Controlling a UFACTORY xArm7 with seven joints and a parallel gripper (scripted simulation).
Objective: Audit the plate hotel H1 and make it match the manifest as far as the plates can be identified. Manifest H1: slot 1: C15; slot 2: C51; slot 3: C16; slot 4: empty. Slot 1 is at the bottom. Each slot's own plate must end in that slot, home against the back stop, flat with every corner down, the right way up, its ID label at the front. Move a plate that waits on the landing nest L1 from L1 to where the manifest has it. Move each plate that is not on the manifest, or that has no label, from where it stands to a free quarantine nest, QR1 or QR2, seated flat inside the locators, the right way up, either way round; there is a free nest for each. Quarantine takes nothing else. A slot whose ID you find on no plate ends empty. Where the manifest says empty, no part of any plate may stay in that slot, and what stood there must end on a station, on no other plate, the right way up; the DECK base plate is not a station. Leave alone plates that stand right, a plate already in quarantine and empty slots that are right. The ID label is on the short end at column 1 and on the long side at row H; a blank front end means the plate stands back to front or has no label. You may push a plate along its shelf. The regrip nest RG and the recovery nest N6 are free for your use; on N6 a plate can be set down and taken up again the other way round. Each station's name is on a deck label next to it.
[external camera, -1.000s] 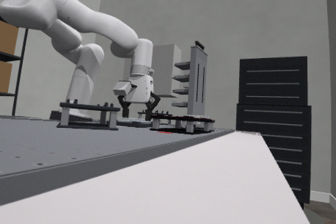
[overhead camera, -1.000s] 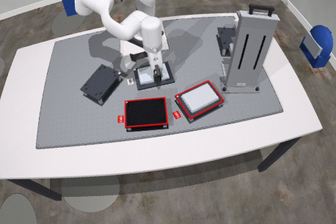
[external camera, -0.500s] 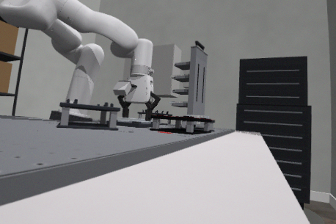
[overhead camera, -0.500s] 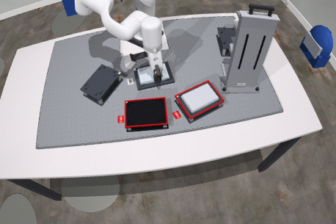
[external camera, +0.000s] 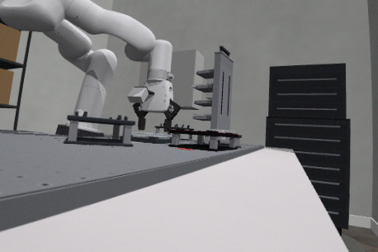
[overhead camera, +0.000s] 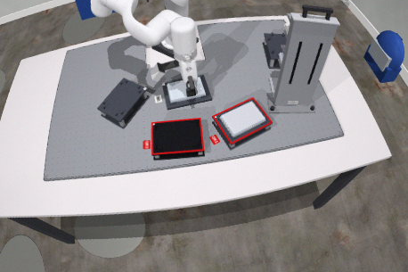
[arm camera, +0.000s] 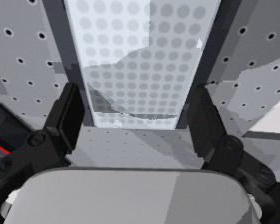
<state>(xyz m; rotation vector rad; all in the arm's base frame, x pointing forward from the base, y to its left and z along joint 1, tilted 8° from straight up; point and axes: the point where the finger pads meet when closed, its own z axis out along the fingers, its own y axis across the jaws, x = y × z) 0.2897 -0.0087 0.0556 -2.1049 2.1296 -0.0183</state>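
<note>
A pale well plate (overhead camera: 184, 92) lies flat on a dark nest in the middle of the deck, just in front of the arm's base. My gripper (overhead camera: 191, 87) is right over it, open, with a finger on each long side and a gap between each finger and the plate. In the wrist view the plate (arm camera: 141, 60) runs away from me between the spread fingers. No label shows on it in any view. The plate hotel (overhead camera: 303, 63) stands at the right; its shelves (external camera: 204, 96) show side-on and I cannot tell what they hold.
Two red-framed quarantine nests lie at the front: the left one (overhead camera: 177, 136) is bare and the right one (overhead camera: 242, 120) holds a pale plate. A bare dark nest (overhead camera: 122, 101) sits turned at the left. Another dark nest (overhead camera: 273, 47) stands behind the hotel.
</note>
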